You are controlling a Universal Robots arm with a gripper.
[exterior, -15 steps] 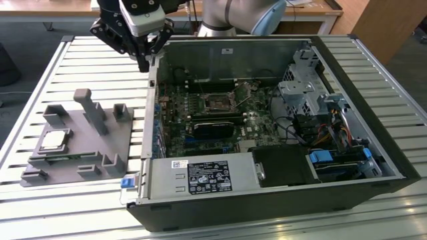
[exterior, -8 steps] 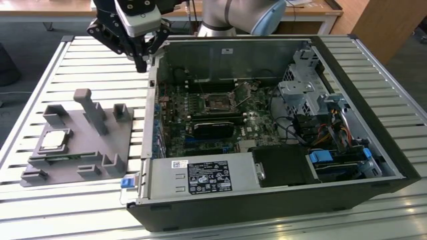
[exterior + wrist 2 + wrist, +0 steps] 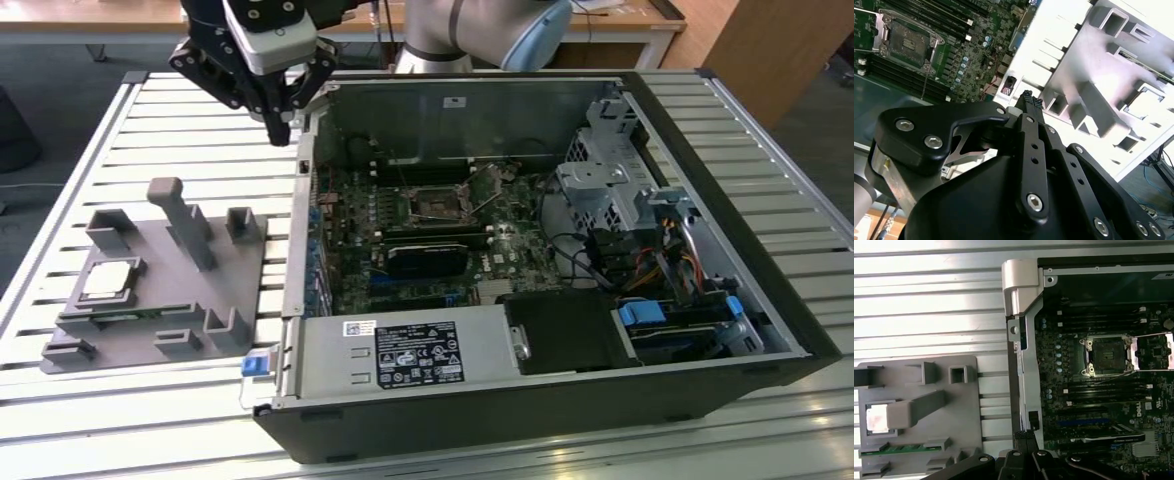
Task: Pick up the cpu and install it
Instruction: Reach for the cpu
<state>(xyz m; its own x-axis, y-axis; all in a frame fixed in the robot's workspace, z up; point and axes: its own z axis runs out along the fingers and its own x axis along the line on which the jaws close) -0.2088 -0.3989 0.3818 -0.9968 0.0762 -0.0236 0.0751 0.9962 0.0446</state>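
Black fingers (image 3: 1027, 98) of the gripper (image 3: 279, 138) were pressed together on nothing (tips down), above the case wall (image 3: 302, 250); the cpu (image 3: 107, 281) lay flat in the grey jig (image 3: 160, 292), off toward the exterior view's left and nearer the camera.

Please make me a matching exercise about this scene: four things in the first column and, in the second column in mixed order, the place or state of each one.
Column one
1. cpu
2. socket
3. memory stick
4. tool

Column two
A. on the motherboard inside the computer case
B. green, in a slot of the grey holder
C. shut, holding nothing, by the case's side wall
D. flat in a recess of the grey holder

Pairs: 1-D, 2-A, 3-B, 4-C
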